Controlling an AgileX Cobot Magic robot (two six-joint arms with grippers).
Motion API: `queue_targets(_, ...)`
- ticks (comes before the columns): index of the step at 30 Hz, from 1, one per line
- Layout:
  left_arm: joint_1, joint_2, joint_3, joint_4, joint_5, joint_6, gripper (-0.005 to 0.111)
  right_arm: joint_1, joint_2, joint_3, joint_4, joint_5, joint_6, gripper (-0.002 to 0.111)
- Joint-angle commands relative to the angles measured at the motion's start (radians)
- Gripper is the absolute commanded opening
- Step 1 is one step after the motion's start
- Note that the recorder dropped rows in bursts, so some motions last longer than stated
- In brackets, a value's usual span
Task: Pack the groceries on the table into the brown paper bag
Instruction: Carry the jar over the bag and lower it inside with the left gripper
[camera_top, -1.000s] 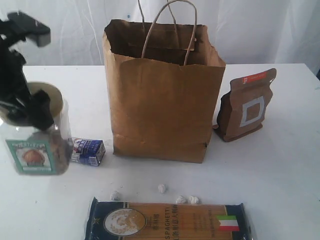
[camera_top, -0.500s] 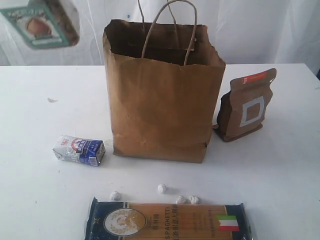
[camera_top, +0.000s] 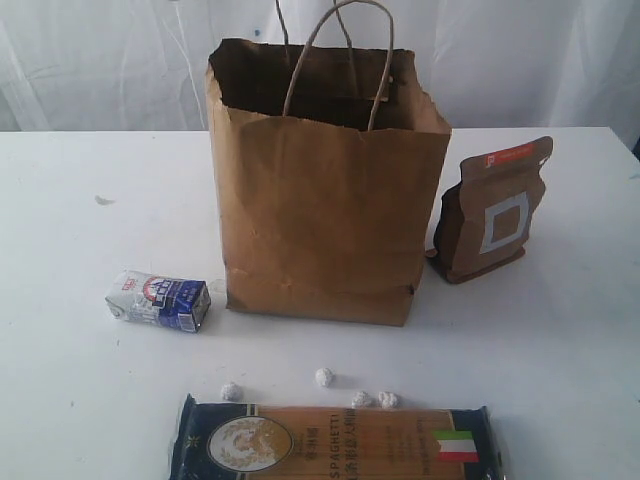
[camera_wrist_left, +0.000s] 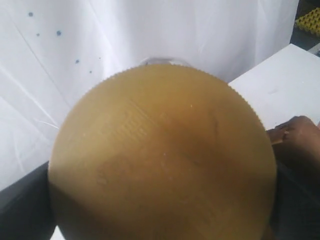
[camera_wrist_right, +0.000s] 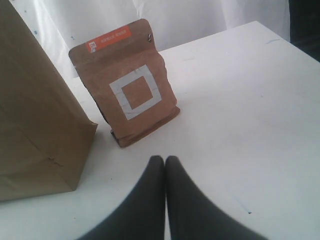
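Left gripper (camera_wrist_left: 162, 210) clamps the tan-lidded jar (camera_wrist_left: 160, 140) between wide-set fingers. Right gripper (camera_wrist_right: 165, 167) is closed and empty, near the brown pouch (camera_wrist_right: 125, 85) beside the paper bag (camera_wrist_right: 35, 100).

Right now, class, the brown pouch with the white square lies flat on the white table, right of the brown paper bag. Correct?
No. The brown pouch stands upright, not flat, on the white table right of the brown paper bag; the exterior view shows it.

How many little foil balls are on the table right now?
4 foil balls, all between the brown paper bag and the spaghetti packet: one left, one middle, two together at right. Others may be hidden.
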Motion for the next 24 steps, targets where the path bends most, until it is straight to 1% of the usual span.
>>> queue_targets(1,-0.006,0.035,-0.032,-0.067,-0.045,0.029,0.000,-0.008,-0.006,0.002,-0.002,-0.007,0.004,0.000)
queue_targets(4,-0.030,0.061,-0.032,-0.099,-0.067,0.072,0.000,-0.008,-0.006,0.002,-0.002,-0.007,0.004,0.000)
queue_targets(9,-0.094,0.097,-0.032,-0.095,-0.096,0.107,0.000,-0.008,-0.006,0.002,-0.002,-0.007,0.004,0.000)
queue_targets(12,-0.116,0.118,-0.032,-0.082,-0.093,0.127,0.000,-0.008,-0.006,0.002,-0.002,-0.007,0.004,0.000)
queue_targets(17,-0.119,0.158,-0.032,-0.077,-0.086,0.127,0.000,-0.008,-0.006,0.002,-0.004,-0.007,0.004,0.000)
queue_targets(20,-0.119,0.165,-0.032,-0.110,-0.055,0.127,0.000,-0.008,-0.006,0.002,-0.004,-0.007,0.004,0.000)
queue_targets(24,-0.119,0.152,-0.032,-0.150,0.045,0.127,0.000,-0.008,-0.006,0.002,-0.004,-0.007,0.004,0.000)
